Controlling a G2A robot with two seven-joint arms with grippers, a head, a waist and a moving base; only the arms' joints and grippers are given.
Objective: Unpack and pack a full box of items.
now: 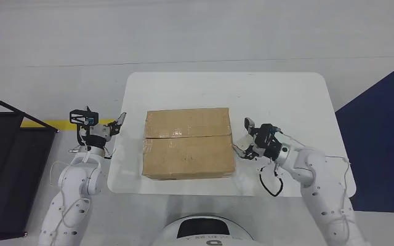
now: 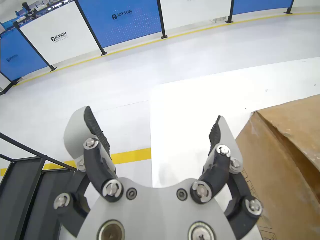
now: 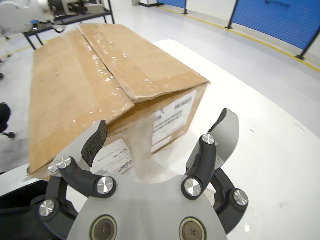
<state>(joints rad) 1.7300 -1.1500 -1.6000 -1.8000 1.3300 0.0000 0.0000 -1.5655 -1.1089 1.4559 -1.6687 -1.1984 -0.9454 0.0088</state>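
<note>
One box [image 1: 188, 142] between left gripper [image 2: 152, 116], right gripper [image 3: 164, 118]

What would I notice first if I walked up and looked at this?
You'd spot the big brown cardboard box first, sitting in the middle of the white table with its top flaps shut and shiny tape along the seam. Next you'd see the two robot claws. The left gripper is at one end of the box and the right gripper is close to the other end, both open and holding nothing.
</note>
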